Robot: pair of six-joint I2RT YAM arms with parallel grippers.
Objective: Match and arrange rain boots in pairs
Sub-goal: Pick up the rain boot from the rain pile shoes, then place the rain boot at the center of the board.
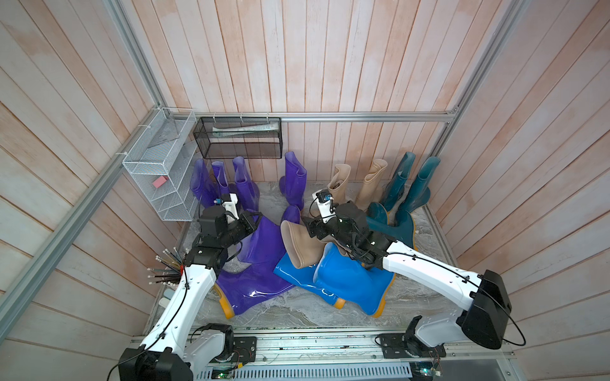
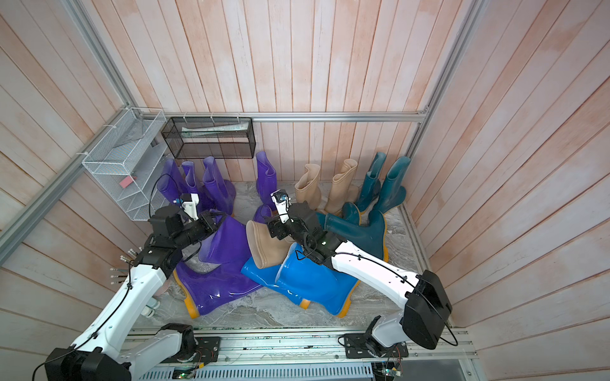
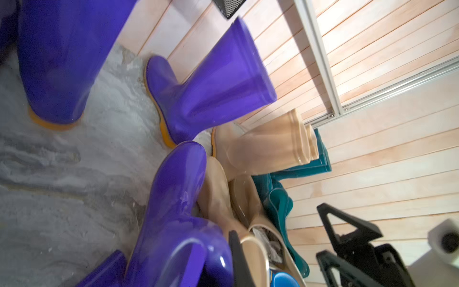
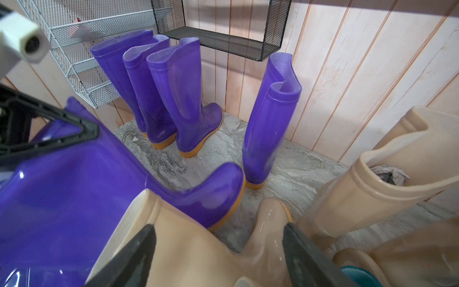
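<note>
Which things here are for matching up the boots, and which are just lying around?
For the job: purple boots, blue boots, beige boots, teal boots.
Just lying about: white wire rack, black mesh rack, pencils, pink block.

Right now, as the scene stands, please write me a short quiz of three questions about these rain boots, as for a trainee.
1. Choose one: which colour has no boot standing upright? A purple, B bright blue, C dark teal.
2. True or false: in a top view, the two upright beige boots stand between the lone upright purple boot and the upright teal boots.
3. Fill in: the left pincer is shut on the rim of a lying ___ boot.
Key: 1 B, both bright blue boots lie on their sides. 2 True. 3 Purple: it is the lying purple boot.
</note>
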